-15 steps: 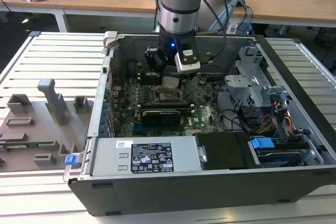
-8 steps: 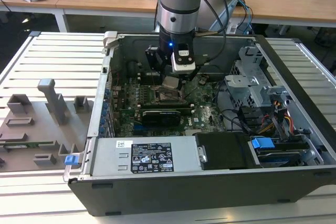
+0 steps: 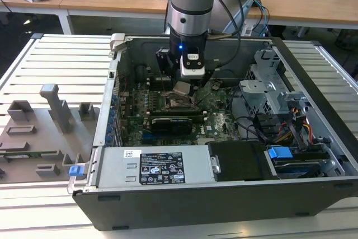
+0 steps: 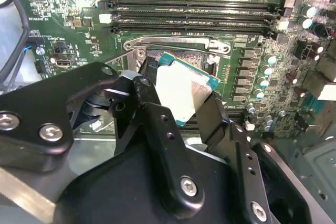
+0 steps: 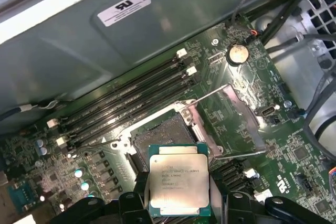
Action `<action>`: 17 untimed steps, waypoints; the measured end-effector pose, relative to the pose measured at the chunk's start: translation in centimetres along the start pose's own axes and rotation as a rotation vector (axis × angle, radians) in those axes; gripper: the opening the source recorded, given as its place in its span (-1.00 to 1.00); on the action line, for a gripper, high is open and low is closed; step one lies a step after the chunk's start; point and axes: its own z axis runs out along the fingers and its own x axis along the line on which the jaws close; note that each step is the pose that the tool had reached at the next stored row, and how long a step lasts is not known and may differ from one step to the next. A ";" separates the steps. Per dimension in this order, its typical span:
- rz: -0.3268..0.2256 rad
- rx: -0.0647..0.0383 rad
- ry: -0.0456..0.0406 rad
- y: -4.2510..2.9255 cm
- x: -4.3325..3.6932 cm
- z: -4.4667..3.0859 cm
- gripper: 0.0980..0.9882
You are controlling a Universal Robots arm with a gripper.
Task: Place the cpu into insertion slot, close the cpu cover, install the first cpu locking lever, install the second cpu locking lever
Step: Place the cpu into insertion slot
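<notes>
Silver-grey metal on the chip [image 5: 177,174] faced up in the first wrist view. The claw [image 5: 178,193] gripped it by two opposite edges, with its black fingers [image 4: 157,119] closed only as far as the chip's width. The chip hung just above the near edge of the socket [image 5: 157,137], apart from it and not yet seated. The cover [image 5: 247,121] stood flipped open beside the socket, so the dark square well lay bare.

As I judged it, this step would go well only with care over alignment. The chip's edges had to be squared to the socket's metal rim and its face brought level with the green board [image 5: 294,150]. In the second wrist view it looked tilted against the socket. It called for a straight, slow descent with no sideways slide, since dragging it could harm the fine contacts in the well. The grip had to be let go only once the chip lay flat. The open cover and its thin wire levers lay near the path, so the fingers needed to stay clear of them.

In the exterior view the arm [image 3: 193,4] reached straight down into the open case [image 3: 224,208] from above. Its wrist was near vertical and the claw pointed at the board. The long black memory slots [image 5: 121,103] lay just beyond the socket.
</notes>
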 end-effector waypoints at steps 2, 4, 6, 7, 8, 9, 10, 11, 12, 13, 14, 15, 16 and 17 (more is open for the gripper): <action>0.020 0.000 -0.0011 0.00 0.00 0.00 0.00; 0.046 -0.001 -0.0026 0.00 0.00 0.00 0.00; 0.079 -0.001 -0.0045 0.00 0.00 0.00 0.00; 0.093 -0.002 -0.0053 0.00 0.00 0.00 0.00; 0.108 -0.002 -0.0062 0.00 0.00 0.00 0.00; 0.125 -0.002 -0.0071 0.00 0.00 0.00 0.00; 0.136 -0.002 -0.0077 0.00 0.00 0.00 0.00; 0.144 -0.002 -0.0082 0.00 0.00 0.00 0.00; 0.159 -0.003 -0.0091 0.00 0.00 0.00 0.00; 0.184 -0.003 -0.0105 0.00 0.00 0.00 0.00; 0.195 -0.003 -0.0111 0.00 0.00 0.00 0.00; 0.203 -0.004 -0.0116 0.00 0.00 0.01 0.00; 0.211 -0.004 -0.0121 0.00 0.00 0.01 0.00; 0.220 -0.004 -0.0126 0.00 0.00 0.01 0.00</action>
